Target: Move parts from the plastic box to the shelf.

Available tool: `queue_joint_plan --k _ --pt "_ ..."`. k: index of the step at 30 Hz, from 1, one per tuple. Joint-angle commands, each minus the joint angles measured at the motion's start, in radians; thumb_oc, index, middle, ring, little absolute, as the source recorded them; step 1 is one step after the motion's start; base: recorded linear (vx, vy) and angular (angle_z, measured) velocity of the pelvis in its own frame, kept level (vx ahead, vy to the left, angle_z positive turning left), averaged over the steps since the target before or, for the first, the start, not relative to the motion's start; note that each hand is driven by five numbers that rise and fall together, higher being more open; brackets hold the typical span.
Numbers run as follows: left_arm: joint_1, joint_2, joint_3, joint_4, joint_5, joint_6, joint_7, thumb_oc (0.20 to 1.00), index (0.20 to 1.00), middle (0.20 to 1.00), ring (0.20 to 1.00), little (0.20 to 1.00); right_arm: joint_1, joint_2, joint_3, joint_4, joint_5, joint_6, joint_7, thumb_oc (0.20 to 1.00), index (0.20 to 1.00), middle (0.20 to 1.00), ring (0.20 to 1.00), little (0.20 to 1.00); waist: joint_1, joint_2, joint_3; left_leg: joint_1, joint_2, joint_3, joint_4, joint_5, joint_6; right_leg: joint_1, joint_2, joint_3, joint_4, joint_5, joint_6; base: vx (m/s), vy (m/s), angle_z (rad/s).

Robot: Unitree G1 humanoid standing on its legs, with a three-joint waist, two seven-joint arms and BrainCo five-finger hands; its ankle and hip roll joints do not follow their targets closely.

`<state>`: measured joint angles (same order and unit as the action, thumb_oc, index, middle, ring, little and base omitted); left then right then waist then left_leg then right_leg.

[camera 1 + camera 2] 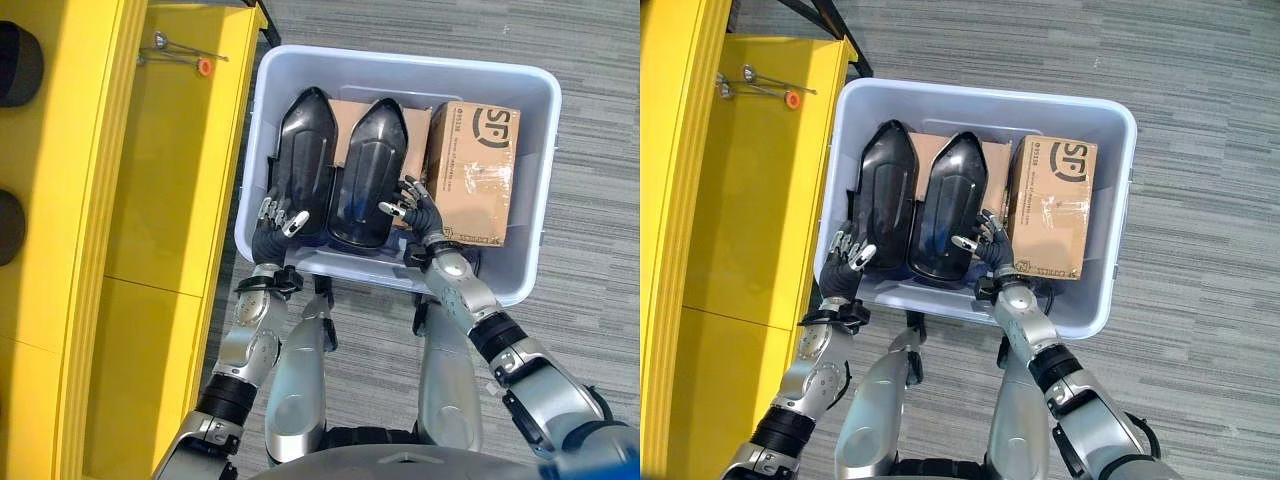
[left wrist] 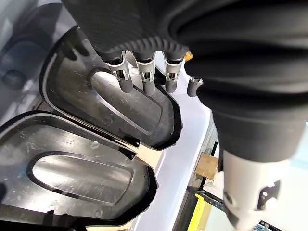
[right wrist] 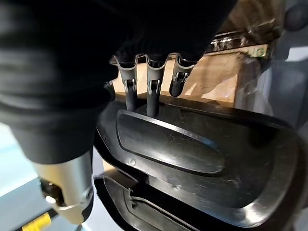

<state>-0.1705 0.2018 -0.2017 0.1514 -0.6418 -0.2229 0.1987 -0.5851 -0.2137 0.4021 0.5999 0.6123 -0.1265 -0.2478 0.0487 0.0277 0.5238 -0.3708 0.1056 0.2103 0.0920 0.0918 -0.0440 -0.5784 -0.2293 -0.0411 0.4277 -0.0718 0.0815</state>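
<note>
Two black moulded parts lie side by side in the pale plastic box (image 1: 400, 57): the left part (image 1: 305, 150) and the right part (image 1: 370, 165). My left hand (image 1: 272, 222) hovers over the near end of the left part (image 2: 130, 106), by the box's left wall, its fingers (image 2: 147, 79) straight and open. My right hand (image 1: 420, 212) is at the right part's near right edge, between it and a cardboard box (image 1: 475, 170). Its straight fingers (image 3: 153, 91) reach the rim of the right part (image 3: 192, 149) and hold nothing. The yellow shelf (image 1: 180, 180) stands left of the box.
A second cardboard box lies under the black parts. A thin metal tool with an orange tip (image 1: 180, 50) rests on the shelf's far end. Two dark round objects (image 1: 15, 60) sit at the shelf's left edge. Grey carpet surrounds the box.
</note>
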Motion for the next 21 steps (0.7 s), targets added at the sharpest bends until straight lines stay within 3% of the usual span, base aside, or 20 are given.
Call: queue_joint_plan --k 1,15,19,21 --pt "0.002 0.040 -0.027 -0.052 -0.010 -0.050 -0.013 1.000 1.000 1.000 1.000 1.000 -0.050 0.060 -0.031 0.048 0.050 -0.034 -0.017 1.000 1.000 1.000 1.000 1.000 0.021 -0.039 -0.004 -0.033 0.087 -0.082 0.095 -0.108 -0.067 0.204 -0.091 -0.013 -0.296 0.156 0.062 0.00 0.000 0.00" --pt "0.020 0.063 -0.065 -0.066 -0.041 -0.045 -0.028 1.000 1.000 1.000 1.000 1.000 -0.130 0.022 -0.091 0.191 0.084 -0.043 -0.070 1.000 1.000 1.000 1.000 1.000 0.037 -0.029 -0.004 -0.040 0.086 -0.077 0.096 -0.114 -0.066 0.196 -0.092 -0.010 -0.298 0.159 0.060 0.00 0.002 0.01" --pt "0.024 0.065 -0.056 -0.063 -0.044 -0.049 -0.021 1.000 1.000 1.000 1.000 1.000 -0.079 0.015 -0.073 0.086 0.058 -0.049 -0.069 1.000 1.000 1.000 1.000 1.000 0.025 -0.038 -0.004 -0.043 0.087 -0.075 0.098 -0.114 -0.066 0.189 -0.090 -0.008 -0.295 0.158 0.060 0.00 0.000 0.00" --pt "0.024 0.063 -0.044 -0.059 -0.039 -0.049 -0.013 1.000 1.000 1.000 1.000 1.000 0.001 0.010 -0.052 -0.063 0.039 -0.059 -0.055 1.000 1.000 1.000 1.000 1.000 0.009 -0.046 -0.004 -0.044 0.087 -0.074 0.100 -0.116 -0.065 0.182 -0.090 -0.006 -0.289 0.157 0.060 0.00 0.006 0.02"
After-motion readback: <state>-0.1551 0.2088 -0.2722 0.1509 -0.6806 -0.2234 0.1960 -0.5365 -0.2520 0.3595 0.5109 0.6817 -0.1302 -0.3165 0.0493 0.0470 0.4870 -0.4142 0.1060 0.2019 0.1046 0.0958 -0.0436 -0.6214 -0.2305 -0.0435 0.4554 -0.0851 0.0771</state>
